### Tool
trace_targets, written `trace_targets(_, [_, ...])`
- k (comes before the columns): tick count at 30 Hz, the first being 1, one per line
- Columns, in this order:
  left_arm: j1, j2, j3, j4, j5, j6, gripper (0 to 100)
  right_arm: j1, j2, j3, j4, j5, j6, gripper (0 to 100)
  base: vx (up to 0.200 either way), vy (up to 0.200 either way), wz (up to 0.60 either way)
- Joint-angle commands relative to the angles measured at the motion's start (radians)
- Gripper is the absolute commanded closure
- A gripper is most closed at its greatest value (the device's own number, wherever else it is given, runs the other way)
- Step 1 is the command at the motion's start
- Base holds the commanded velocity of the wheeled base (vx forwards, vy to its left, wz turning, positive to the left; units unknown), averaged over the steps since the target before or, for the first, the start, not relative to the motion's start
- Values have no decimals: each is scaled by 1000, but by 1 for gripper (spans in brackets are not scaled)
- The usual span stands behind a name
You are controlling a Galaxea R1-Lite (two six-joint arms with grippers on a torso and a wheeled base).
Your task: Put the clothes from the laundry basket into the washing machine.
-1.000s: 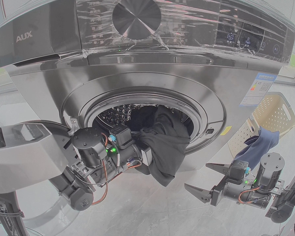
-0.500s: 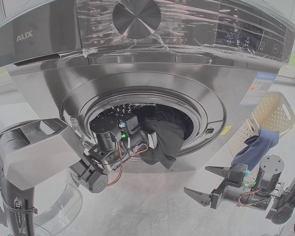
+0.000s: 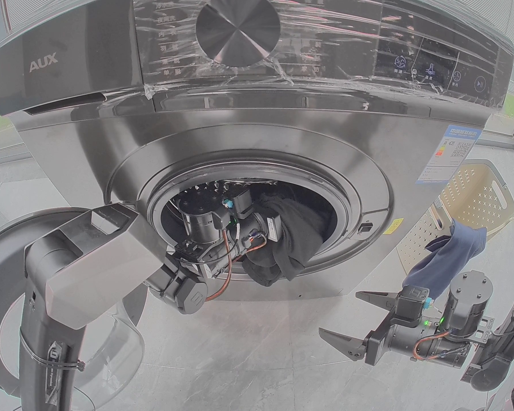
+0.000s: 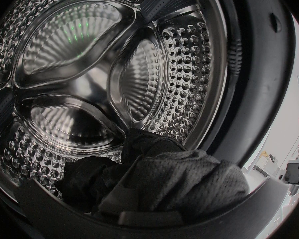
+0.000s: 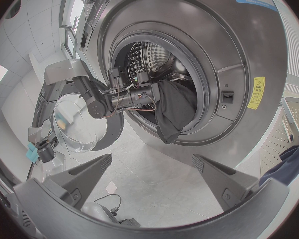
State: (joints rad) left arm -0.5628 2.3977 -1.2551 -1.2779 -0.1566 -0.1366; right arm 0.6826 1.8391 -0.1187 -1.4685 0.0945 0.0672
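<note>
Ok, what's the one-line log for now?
left gripper: holds dark garment in drum mouth | right gripper: open, low | basket: blue garment draped

Laundry room; front-loading washing machine (image 3: 268, 127), grey tiled floor (image 3: 257, 349)

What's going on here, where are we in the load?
The left gripper is at the washing machine's open mouth with a dark garment bunched at its tip. Part of the cloth is inside the drum, and a fold hangs out over the door rim. Another dark piece lies deeper in. The right gripper hangs open and empty above the floor near the laundry basket, where a blue garment drapes over the edge.
</note>
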Motion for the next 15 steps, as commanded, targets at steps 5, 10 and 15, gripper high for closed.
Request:
trace_targets(5, [18, 117, -231, 104, 69, -9, 100, 0, 15, 1, -1, 1, 0, 0, 0, 0, 0])
trace_targets(10, [38, 138, -348, 153, 108, -26, 100, 0, 17, 1, -1, 1, 0, 0, 0, 0, 0])
trace_targets(15, [57, 170, -406, 163, 180, -32, 100, 2, 17, 1, -1, 1, -1, 0, 0, 0, 0])
